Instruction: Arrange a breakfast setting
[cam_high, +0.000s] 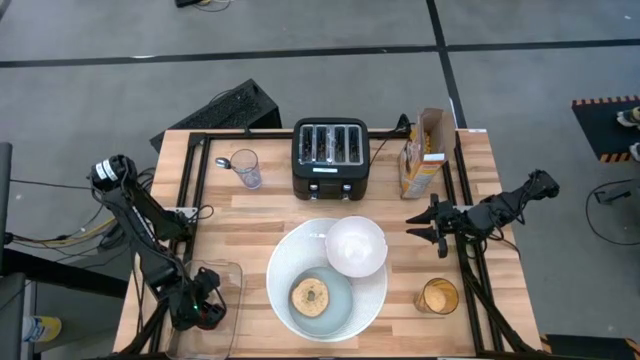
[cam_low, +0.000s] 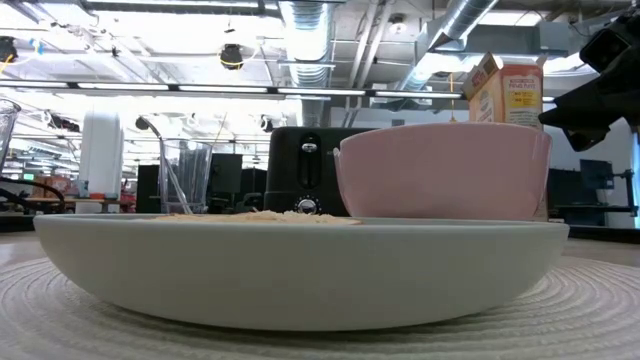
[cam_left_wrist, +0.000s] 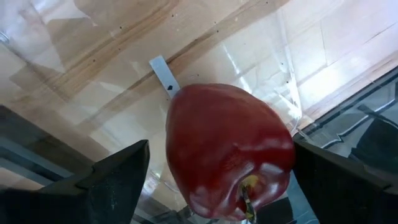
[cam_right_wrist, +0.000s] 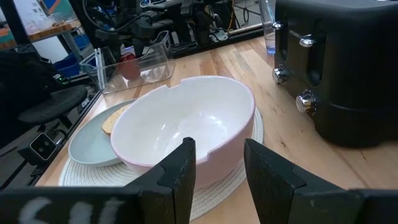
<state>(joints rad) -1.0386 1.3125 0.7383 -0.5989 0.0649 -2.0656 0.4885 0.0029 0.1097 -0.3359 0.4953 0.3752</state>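
The only print I can find is on the orange-and-white carton (cam_low: 507, 92) standing just beside the black toaster (cam_low: 305, 170) in my low view, and its lettering is too small for me to read. From the high view the same carton (cam_high: 424, 155) shows yellow and orange panels next to the toaster (cam_high: 331, 158), but I cannot make out any word or brand there either. Nothing else I see on the worktop (cam_high: 250, 215) carries a legible label, number or sign.
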